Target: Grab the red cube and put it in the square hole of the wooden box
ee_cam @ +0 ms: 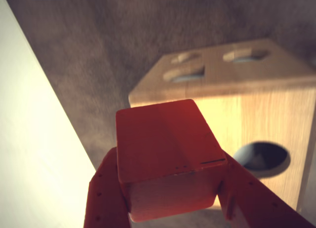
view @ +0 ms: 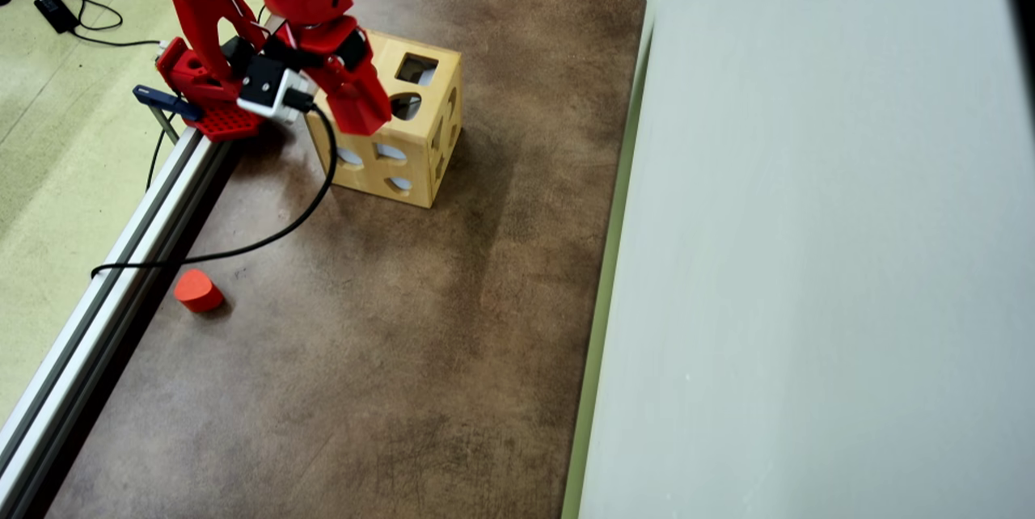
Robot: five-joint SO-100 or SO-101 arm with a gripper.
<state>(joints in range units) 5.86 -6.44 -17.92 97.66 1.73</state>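
In the overhead view the hand (view: 365, 121), gripping the red cube (ee_cam: 165, 149), hovers over the wooden box (view: 420, 167), with the square hole (view: 416, 69) just far-right of it.

Wrist view sits close behind the gripper (ee_cam: 173, 188), facing the wooden box (ee_cam: 256, 109). Overhead view looks down on the whole worktop (view: 388, 325); both show the box.
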